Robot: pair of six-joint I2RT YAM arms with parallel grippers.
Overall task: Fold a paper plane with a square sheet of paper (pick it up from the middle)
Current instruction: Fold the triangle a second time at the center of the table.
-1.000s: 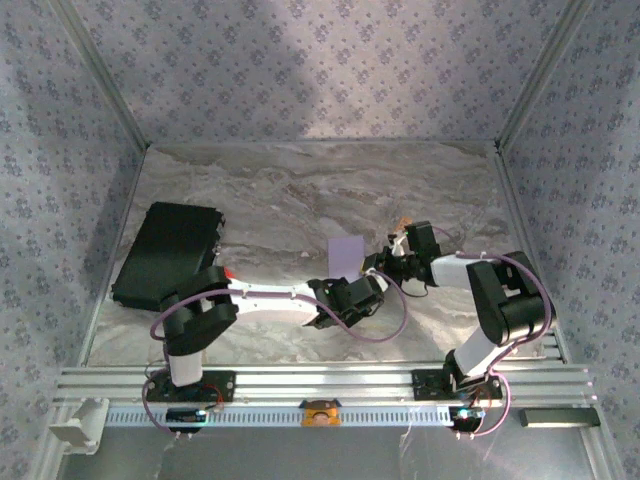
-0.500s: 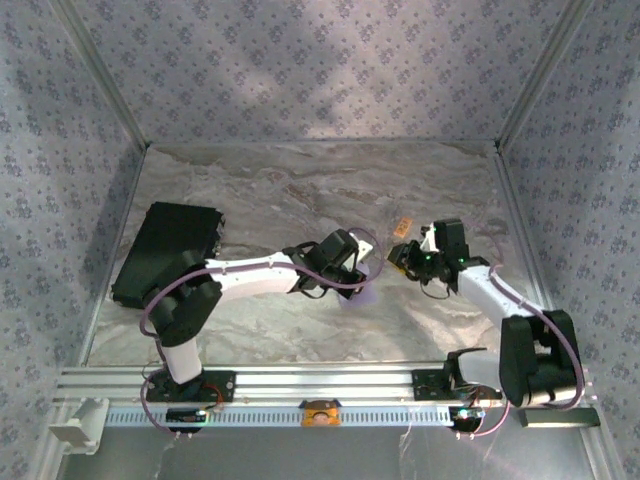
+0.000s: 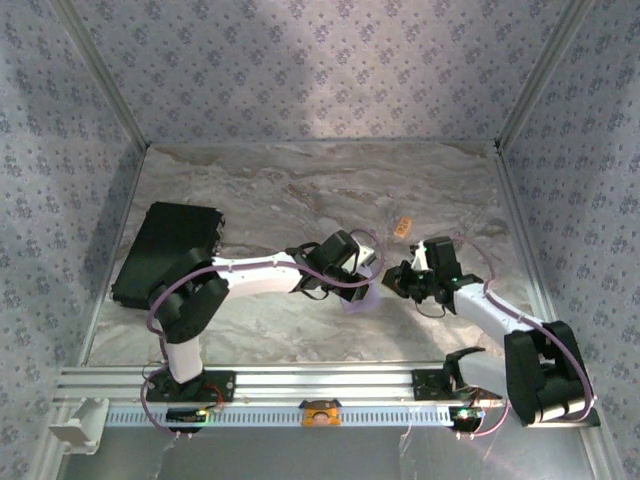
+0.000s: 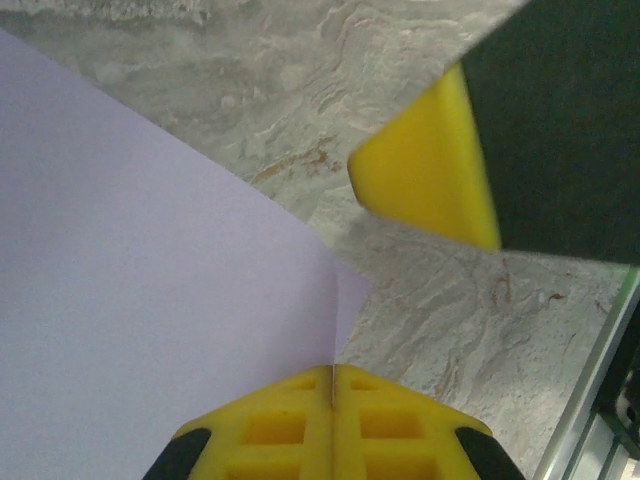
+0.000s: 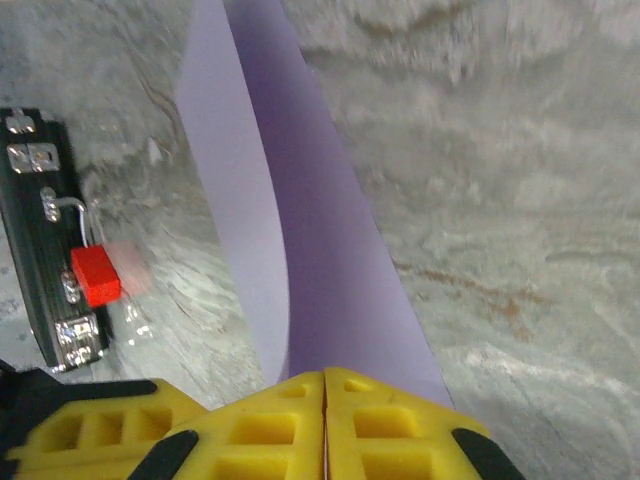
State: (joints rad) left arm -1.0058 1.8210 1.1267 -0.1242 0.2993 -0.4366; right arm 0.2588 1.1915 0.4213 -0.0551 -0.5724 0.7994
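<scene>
Currently both arms are meeting near the middle of the worktop (image 3: 300,180), slightly toward its right edge, and the square sheet of paper (image 4: 150,300) is being held by the left one alone. The left gripper (image 4: 332,392) is pinching one margin with its jaws closed, and the right gripper (image 5: 323,395) is holding nothing, and the sheet is bowing into a loose curve. This is looking like the first centre fold. Next, the halves are needing matching edge to edge, then pressing flat. Overhead, the wrists are hiding most of the sheet, so its alignment is proving hard to judge.
</scene>
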